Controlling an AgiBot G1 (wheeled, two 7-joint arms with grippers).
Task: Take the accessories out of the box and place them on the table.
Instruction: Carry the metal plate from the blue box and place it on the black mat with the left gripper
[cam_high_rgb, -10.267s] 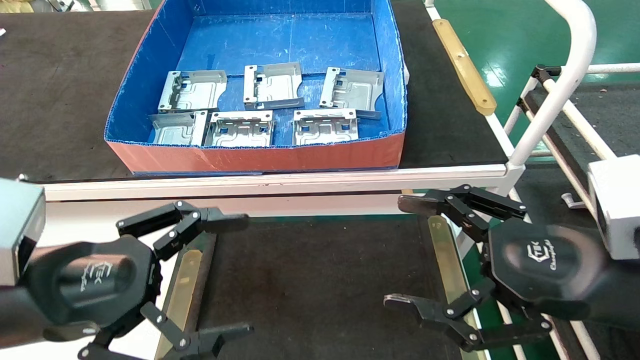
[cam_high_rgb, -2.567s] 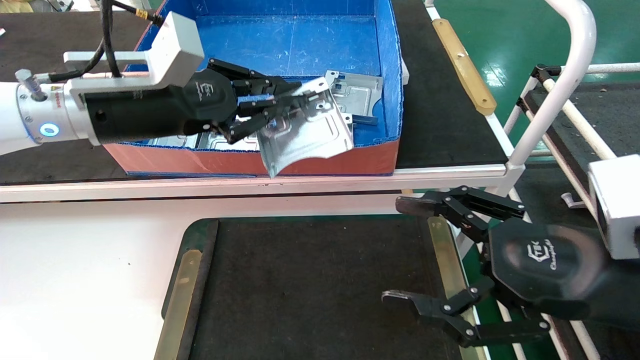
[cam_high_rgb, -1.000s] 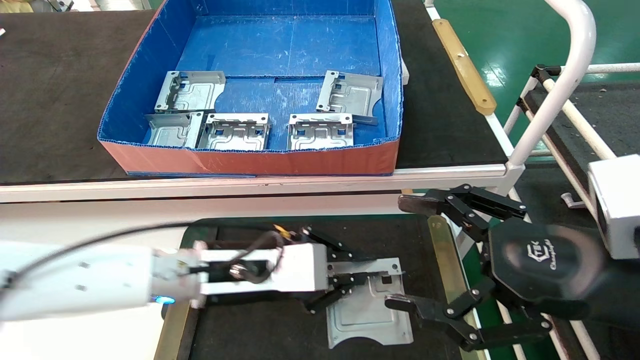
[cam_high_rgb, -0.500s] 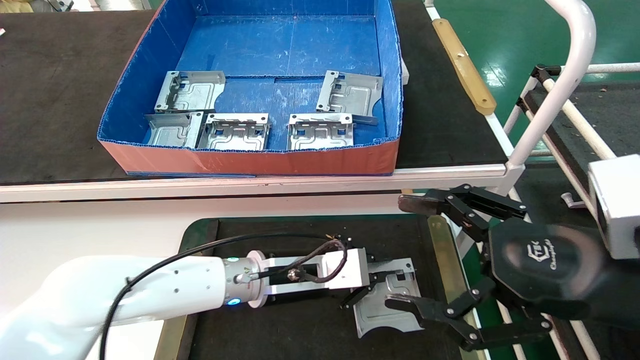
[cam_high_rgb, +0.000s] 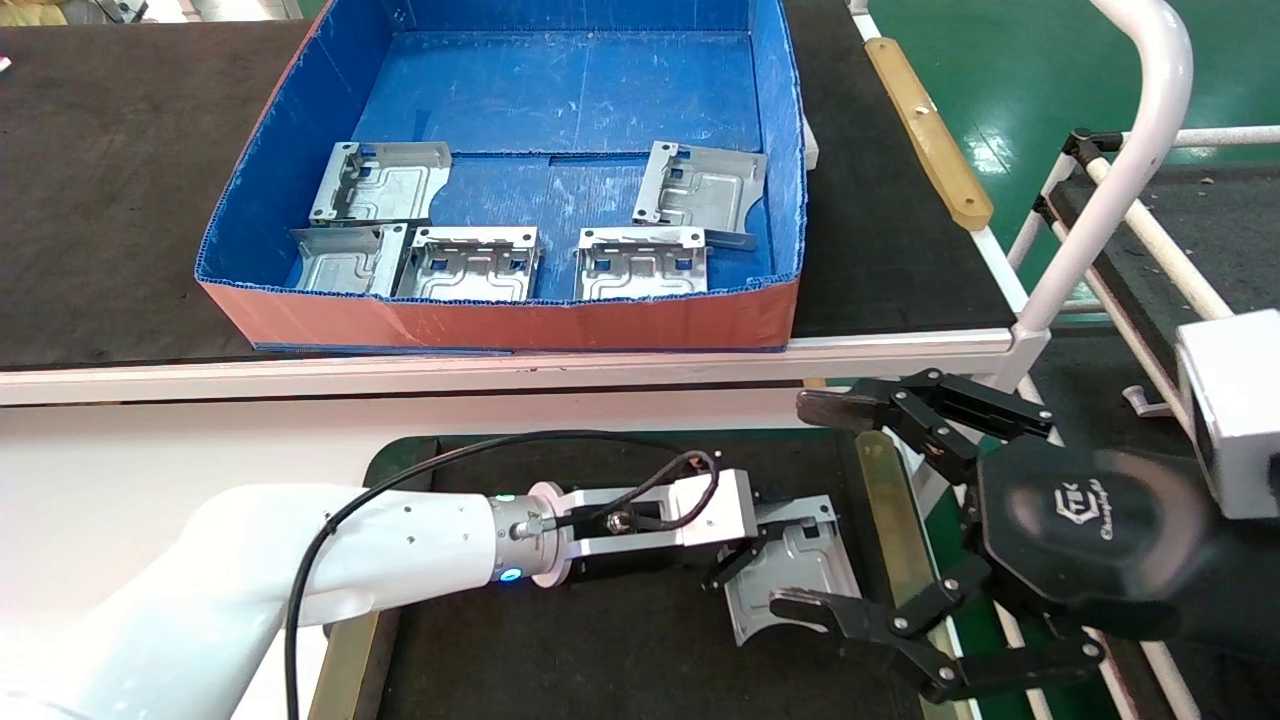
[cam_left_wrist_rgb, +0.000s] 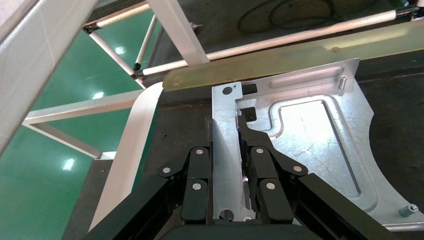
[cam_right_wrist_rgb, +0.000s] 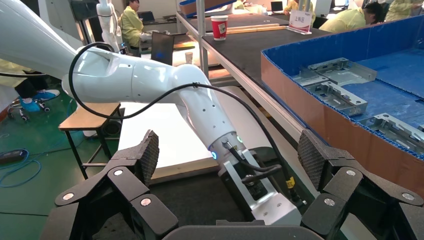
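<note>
Several silver accessories lie in the blue box (cam_high_rgb: 500, 322), among them one at the back left (cam_high_rgb: 380, 185) and one at the front right (cam_high_rgb: 640, 265). One more accessory (cam_high_rgb: 795, 580) is low over the dark table (cam_high_rgb: 560, 660), near its right brass strip. My left gripper (cam_high_rgb: 745, 555) is shut on that plate's bent edge. In the left wrist view the gripper (cam_left_wrist_rgb: 225, 127) clamps the upright flange and the plate (cam_left_wrist_rgb: 310, 140) lies flat beside it. My right gripper (cam_high_rgb: 803, 505) stands open just right of the plate, and its pads (cam_right_wrist_rgb: 147, 155) are far apart.
A brass strip (cam_high_rgb: 885, 520) edges the table on the right, another (cam_high_rgb: 355, 640) on the left. The bench's white front edge (cam_high_rgb: 500, 365) runs between the box and the table. A white frame tube (cam_high_rgb: 1130, 150) rises at the right over green floor.
My left gripper carried one plate from the box down to the table, and in the last half second shifted it a little right, toward the brass strip. The right arm has not moved.
</note>
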